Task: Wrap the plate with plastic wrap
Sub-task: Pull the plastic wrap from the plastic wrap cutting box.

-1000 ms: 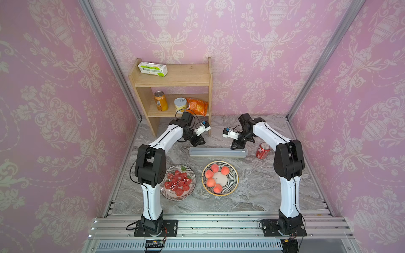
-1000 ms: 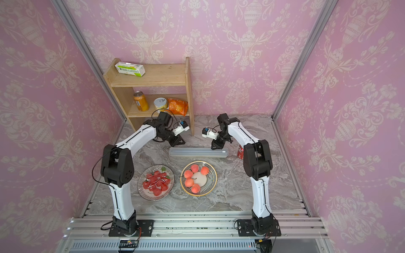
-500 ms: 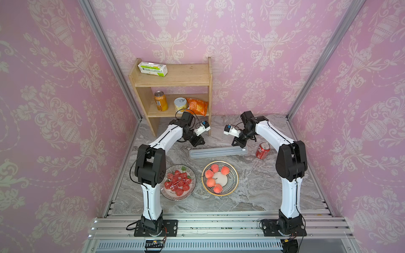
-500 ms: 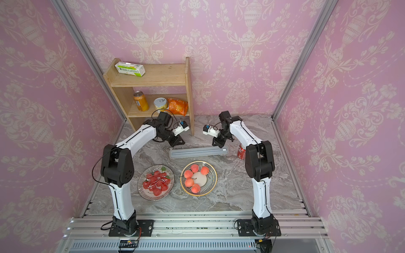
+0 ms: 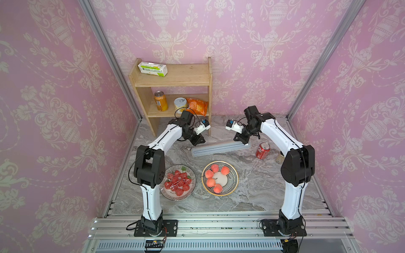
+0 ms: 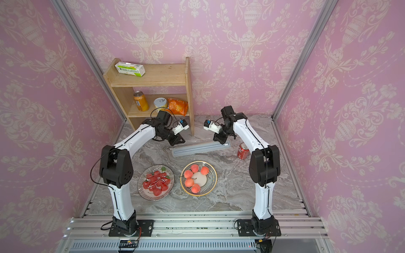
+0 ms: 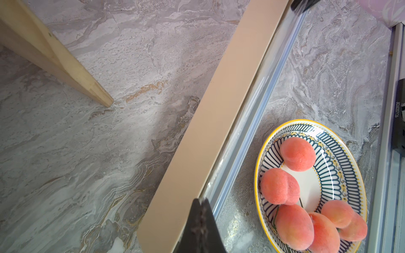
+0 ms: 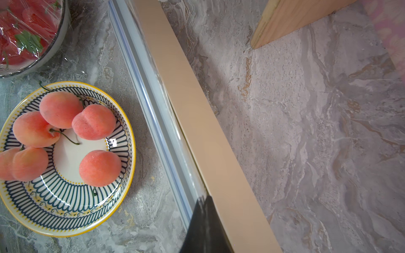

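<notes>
1. The left gripper (image 5: 199,142) sits at one end of the long dispenser box (image 5: 219,147); its fingers (image 7: 197,230) are pressed fully together, right on the seam where the cream side meets the grey top.
2. The right gripper (image 5: 242,142) is at the opposite end; its fingers (image 8: 203,230) are likewise squeezed closed at that seam (whether either pair has film pinched between them cannot be told).
3. The plastic wrap (image 7: 256,114) shows as a glossy clear strip along the box's grey side; the box slants up from the marble table (image 5: 252,192), its right-arm end raised.
4. The plate (image 5: 235,181) of peaches (image 5: 210,174) stands uncovered just in front of the box; beside it, a second plate (image 5: 190,192) of strawberries (image 5: 178,181) has crinkly film over it.
5. A red can (image 5: 263,150) stands upright near the box's right-arm end.
</notes>
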{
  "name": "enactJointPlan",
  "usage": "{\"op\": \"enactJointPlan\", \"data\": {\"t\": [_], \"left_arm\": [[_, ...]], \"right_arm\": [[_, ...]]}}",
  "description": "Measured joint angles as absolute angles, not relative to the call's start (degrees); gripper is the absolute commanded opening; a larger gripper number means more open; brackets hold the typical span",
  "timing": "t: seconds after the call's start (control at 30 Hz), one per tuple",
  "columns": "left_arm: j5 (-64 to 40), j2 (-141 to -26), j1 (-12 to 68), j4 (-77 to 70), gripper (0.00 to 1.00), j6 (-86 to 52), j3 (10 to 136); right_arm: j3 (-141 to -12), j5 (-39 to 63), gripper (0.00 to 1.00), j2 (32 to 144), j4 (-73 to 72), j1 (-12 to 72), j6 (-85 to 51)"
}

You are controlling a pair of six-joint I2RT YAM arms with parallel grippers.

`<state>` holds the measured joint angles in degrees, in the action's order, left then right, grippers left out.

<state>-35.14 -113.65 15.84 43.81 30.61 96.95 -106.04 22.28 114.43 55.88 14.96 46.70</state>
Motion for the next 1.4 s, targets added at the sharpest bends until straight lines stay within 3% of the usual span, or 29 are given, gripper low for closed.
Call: {"op": "enactJointPlan", "data": {"t": [0.7, 1.4], "left_arm": [[-35.6, -112.7, 15.6, 42.9, 0.0, 30.6, 96.9], [-35.7, -110.3, 14.2, 37.2, 0.0, 30.5, 88.8]], "right_arm": [[-107.1, 19.9, 0.0, 115.0, 58.9, 16.6, 46.7], [-113.8, 17.9, 0.0, 120.6, 62.8, 20.1, 46.7]]}}
